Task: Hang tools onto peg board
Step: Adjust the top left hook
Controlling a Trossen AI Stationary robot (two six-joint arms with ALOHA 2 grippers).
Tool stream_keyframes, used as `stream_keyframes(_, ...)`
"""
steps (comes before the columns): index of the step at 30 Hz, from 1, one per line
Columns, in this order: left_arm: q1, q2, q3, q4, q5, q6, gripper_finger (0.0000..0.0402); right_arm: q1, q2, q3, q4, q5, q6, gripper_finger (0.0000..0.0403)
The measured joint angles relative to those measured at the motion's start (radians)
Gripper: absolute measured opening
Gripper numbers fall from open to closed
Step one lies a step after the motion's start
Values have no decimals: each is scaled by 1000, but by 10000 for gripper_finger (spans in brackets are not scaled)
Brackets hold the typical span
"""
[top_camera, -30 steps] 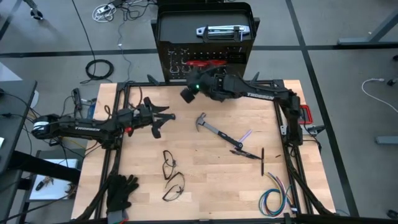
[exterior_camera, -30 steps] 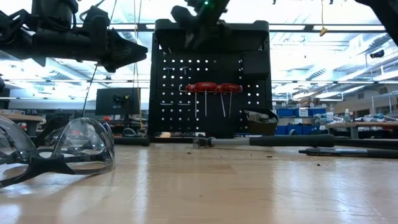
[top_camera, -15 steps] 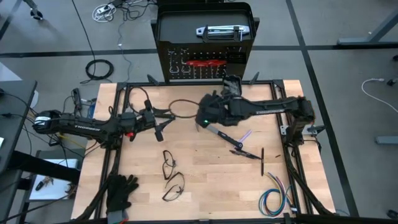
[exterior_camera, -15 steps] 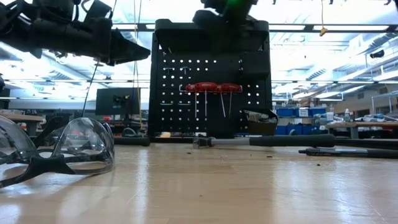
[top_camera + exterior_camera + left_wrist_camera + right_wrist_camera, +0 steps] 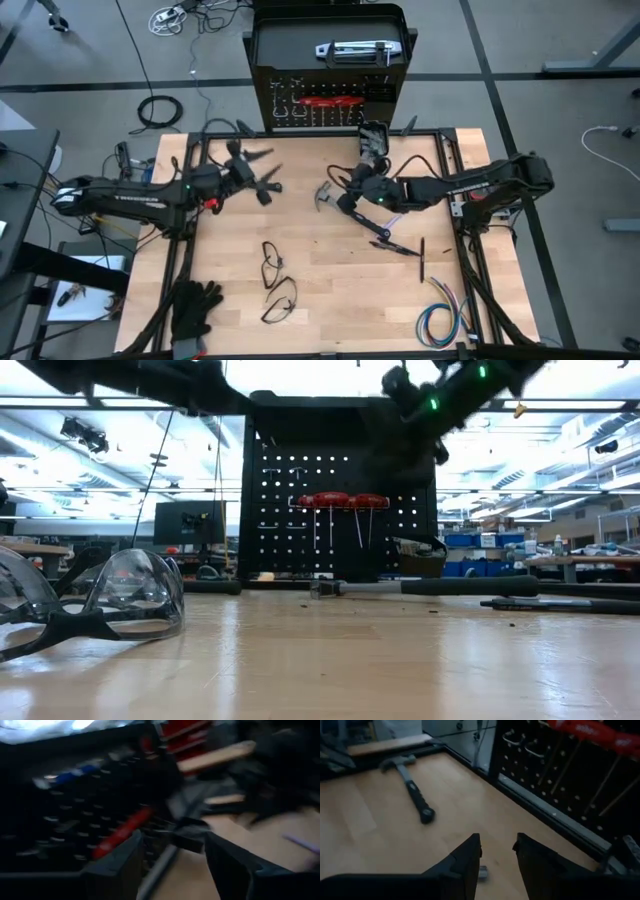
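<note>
The black peg board (image 5: 330, 70) stands upright at the table's far edge. Red-handled tools (image 5: 340, 501) hang from it by their handles, and a silver tool (image 5: 352, 49) lies on its top. A black-handled hammer (image 5: 352, 215) lies flat on the table, its head also in the right wrist view (image 5: 413, 791). My right gripper (image 5: 342, 190) hovers open above the hammer's head end, with nothing between its fingers (image 5: 497, 852). My left gripper (image 5: 265, 172) is open and raised above the table's left half, pointing toward the peg board (image 5: 172, 862).
Two pairs of safety glasses (image 5: 275, 280) lie near the middle front, black gloves (image 5: 195, 305) at the near left corner, a coloured wire bundle (image 5: 440, 318) at the near right. Slim dark tools (image 5: 412, 252) lie past the hammer's handle. The hammer's grey head (image 5: 482, 870) lies under my right fingers.
My right gripper has drawn back from the peg board toward the table's near and right side and sunk, ending over the hammer's head. My left gripper has risen, shifted slightly toward the far edge and rolled about its own axis. The tools have stayed where they were.
</note>
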Motion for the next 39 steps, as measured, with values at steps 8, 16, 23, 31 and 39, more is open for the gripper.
stream_keyframes(8,137,89,126,2,-68,94,206,-120,2,-128,322,-174,-200,133)
stream_keyframes(16,271,266,233,77,-63,63,206,-175,2,-132,338,-341,-211,131)
stream_keyframes(23,336,393,267,189,-62,3,206,-185,2,-132,330,-343,-240,130)
stream_keyframes(31,349,448,271,326,-99,-15,206,-233,2,-132,296,-425,-255,126)
stream_keyframes(39,380,475,271,329,-119,-80,206,-287,3,-132,295,-523,-279,123)
